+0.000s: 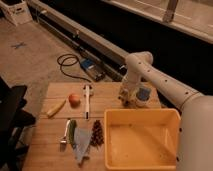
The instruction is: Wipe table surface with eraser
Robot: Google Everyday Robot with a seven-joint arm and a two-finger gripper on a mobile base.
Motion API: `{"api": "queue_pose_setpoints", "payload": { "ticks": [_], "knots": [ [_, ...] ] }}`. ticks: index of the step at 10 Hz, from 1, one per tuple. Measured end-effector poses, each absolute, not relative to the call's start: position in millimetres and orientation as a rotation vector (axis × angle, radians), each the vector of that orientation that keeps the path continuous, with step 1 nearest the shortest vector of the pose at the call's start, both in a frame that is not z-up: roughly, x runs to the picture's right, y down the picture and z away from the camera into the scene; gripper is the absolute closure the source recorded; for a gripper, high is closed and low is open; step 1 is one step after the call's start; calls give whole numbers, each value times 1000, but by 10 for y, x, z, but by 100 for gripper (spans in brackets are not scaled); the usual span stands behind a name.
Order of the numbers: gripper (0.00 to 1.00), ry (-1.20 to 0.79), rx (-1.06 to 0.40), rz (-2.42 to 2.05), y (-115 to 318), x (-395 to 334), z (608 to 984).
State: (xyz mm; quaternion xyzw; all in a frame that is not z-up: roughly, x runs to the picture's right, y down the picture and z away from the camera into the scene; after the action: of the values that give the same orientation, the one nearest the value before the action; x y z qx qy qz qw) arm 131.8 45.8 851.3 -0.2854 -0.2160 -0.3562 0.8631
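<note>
While the gripper (125,99) hangs low over the table surface (46,144) (far edge, beside the jar (143,95)), I cannot tell its grip.

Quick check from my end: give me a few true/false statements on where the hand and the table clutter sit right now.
1. The hand is low over the far right part of the table surface, right beside the blue-lidded jar. True.
2. The yellow tub sits at the table's left end. False: it fills the near right corner.
3. The white-handled tool lies between the orange ball and the hand. True.
4. The jar stands inside the tub. False: it stands on the table behind the tub.
</note>
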Motion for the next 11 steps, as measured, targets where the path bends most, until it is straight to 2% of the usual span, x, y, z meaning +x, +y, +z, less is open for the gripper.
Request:
{"api": "queue_pose_setpoints", "payload": {
  "ticks": [3, 7, 9, 11],
  "knots": [
    [98, -416, -578, -752, 416, 1330, 8503],
    [100, -353, -489, -781, 48, 1295, 8160],
    [100, -347, -417, -832, -185, 1077, 7981],
    [100, -372, -380, -883, -252, 793, 7965]
  ]
}}
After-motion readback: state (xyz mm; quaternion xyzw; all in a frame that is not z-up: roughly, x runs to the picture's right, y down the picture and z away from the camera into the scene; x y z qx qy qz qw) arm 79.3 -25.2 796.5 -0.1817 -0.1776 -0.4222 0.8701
